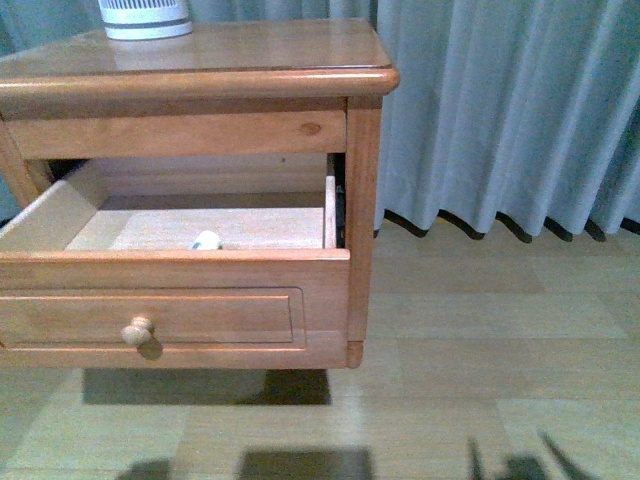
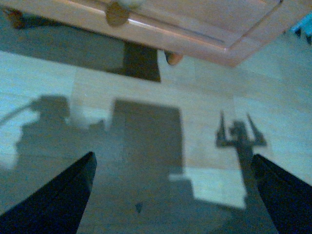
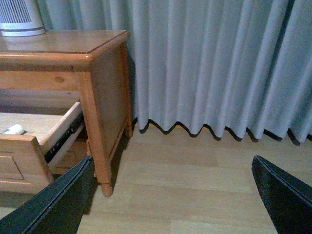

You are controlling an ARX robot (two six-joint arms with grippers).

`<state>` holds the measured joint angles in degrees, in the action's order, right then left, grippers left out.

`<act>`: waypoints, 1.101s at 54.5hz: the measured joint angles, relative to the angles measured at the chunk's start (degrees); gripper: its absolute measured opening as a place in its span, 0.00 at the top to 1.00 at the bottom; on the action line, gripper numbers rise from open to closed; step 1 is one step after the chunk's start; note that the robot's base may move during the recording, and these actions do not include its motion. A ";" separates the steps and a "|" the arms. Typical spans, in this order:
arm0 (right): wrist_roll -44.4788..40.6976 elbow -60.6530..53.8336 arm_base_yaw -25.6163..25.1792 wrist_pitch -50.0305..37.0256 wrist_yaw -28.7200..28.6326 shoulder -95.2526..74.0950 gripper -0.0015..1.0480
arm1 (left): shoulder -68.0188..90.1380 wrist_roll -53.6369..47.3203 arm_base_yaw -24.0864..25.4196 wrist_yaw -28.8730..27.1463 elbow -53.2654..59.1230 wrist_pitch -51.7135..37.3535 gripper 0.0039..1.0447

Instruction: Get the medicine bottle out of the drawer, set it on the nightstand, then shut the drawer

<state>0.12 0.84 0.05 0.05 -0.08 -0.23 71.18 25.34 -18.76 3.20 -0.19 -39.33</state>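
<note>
While the medicine bottle [image 1: 206, 240] lies in the drawer [image 1: 150, 320], left fingers [image 2: 58, 195] and right fingers [image 3: 53, 204] (empty) gape wide.

Medicine bottle [image 1: 206, 240] (seemingly) mostly hidden

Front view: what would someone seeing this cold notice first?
The drawer of the nightstand stands pulled wide open, with the small white bottle lying inside just behind its front wall. On the top, at the back left, sits a white ribbed device, and a pale curtain hangs to the right.
</note>
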 joint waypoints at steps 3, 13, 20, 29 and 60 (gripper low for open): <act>0.02 0.00 0.04 0.00 0.02 0.02 0.07 | -11.93 -0.04 0.98 1.44 -0.26 9.81 0.06; 0.02 0.00 0.02 0.00 0.07 0.02 0.07 | -39.45 -1.27 9.70 7.54 -5.95 34.60 0.06; 0.02 0.00 0.02 0.00 0.07 0.02 0.07 | -45.53 -2.49 20.00 15.06 -13.14 41.44 0.06; 0.02 0.00 0.02 0.00 0.07 0.02 0.07 | -49.05 -1.79 27.80 21.84 -18.86 46.77 0.06; 0.02 0.00 0.04 0.00 0.28 0.02 0.07 | -63.14 -24.28 18.97 -2.89 -9.77 41.66 0.83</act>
<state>0.14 0.84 0.10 0.05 0.21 -0.21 8.03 1.06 0.21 0.32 -9.96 2.33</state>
